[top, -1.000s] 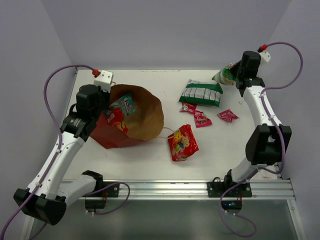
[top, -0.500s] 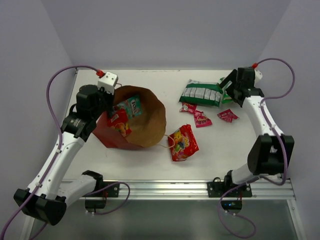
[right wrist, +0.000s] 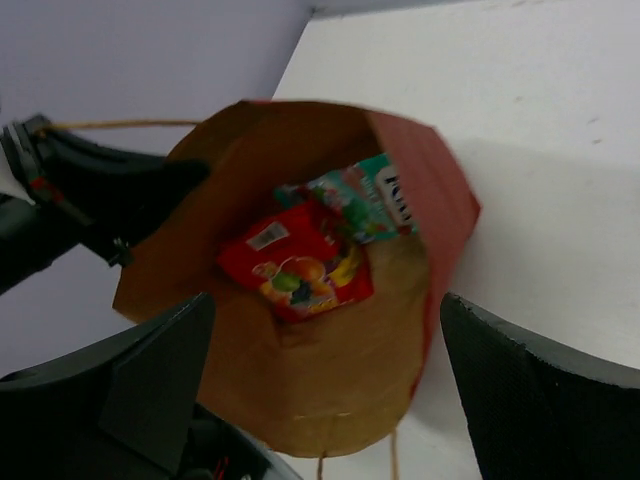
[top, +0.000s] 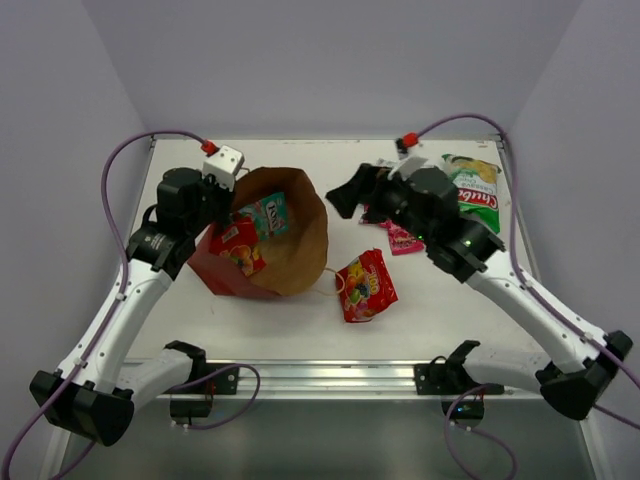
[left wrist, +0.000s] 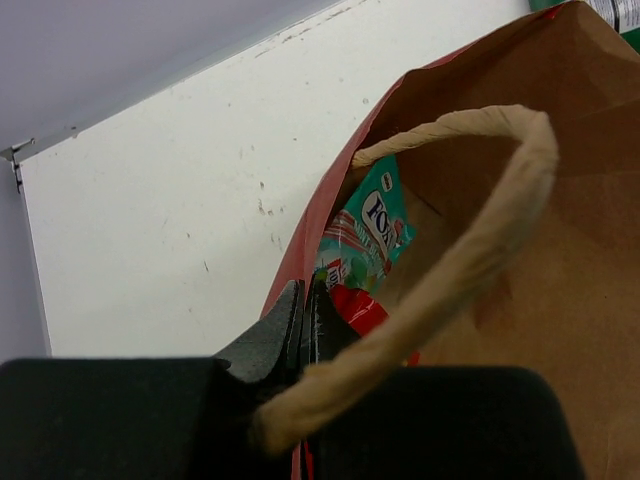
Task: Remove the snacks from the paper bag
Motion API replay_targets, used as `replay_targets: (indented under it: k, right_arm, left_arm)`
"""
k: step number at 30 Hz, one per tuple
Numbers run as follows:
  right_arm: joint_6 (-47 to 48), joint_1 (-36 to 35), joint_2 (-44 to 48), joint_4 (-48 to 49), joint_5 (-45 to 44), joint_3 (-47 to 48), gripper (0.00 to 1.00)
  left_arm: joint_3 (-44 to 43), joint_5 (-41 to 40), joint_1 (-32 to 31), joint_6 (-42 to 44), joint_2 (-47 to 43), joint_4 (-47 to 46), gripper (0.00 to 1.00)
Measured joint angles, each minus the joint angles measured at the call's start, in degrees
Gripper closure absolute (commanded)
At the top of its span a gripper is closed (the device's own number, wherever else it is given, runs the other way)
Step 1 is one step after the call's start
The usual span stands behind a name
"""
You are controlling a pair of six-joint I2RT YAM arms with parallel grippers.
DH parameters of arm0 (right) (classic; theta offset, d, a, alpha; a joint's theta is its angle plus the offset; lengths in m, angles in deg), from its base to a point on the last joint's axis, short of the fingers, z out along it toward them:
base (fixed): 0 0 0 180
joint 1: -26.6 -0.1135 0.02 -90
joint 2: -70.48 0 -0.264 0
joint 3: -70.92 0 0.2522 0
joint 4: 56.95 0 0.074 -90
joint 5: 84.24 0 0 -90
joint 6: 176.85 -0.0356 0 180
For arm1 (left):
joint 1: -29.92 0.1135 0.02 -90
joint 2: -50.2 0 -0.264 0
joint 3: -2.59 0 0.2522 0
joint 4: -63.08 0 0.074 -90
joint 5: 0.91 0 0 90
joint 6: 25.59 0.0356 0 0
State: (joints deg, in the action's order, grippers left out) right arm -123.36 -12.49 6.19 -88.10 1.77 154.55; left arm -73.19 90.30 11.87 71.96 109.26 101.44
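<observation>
The paper bag (top: 300, 255) lies tipped with its tan mouth facing the right arm. My left gripper (top: 218, 212) is shut on the bag's reddish rim (left wrist: 296, 268), with a twine handle (left wrist: 480, 250) looping past the jaws. Inside the bag rest a teal packet (top: 268, 213) and a red candy packet (top: 240, 243); both also show in the right wrist view, teal packet (right wrist: 365, 200) and red packet (right wrist: 297, 265). My right gripper (top: 350, 192) hangs open and holding nothing just right of the bag's mouth, its fingers (right wrist: 150, 370) framing the opening.
On the white table (top: 290, 330) lie a red candy bag (top: 365, 285) near the bag's mouth, a small red wrapper (top: 403, 238) and a green chip bag (top: 475, 190) at the back right. The right arm covers part of the back middle. Walls close in on both sides.
The right gripper let go of the green chip bag at the back right, opened, and swung left to the bag's mouth. The left gripper moved the rim slightly right.
</observation>
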Motion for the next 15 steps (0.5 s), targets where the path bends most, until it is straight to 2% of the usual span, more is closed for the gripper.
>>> replay_targets:
  k: [4, 7, 11, 15]
  right_arm:
    - [0.5, -8.4, -12.3, 3.4, 3.1, 4.5, 0.03]
    - [4.1, -10.8, -20.5, 6.3, 7.1, 6.8, 0.02]
    - [14.3, -11.8, -28.6, 10.2, 12.8, 7.8, 0.02]
    - [27.6, -11.8, -32.3, 14.2, 17.8, 7.7, 0.01]
  left_arm:
    - [-0.1, 0.3, 0.0, 0.0, 0.1, 0.4, 1.0]
    - [-0.3, 0.3, 0.0, 0.0, 0.0, 0.6, 1.0]
    - [-0.3, 0.3, 0.0, 0.1, -0.5, 0.9, 1.0]
    - [-0.3, 0.6, 0.0, 0.1, -1.1, 1.2, 1.0]
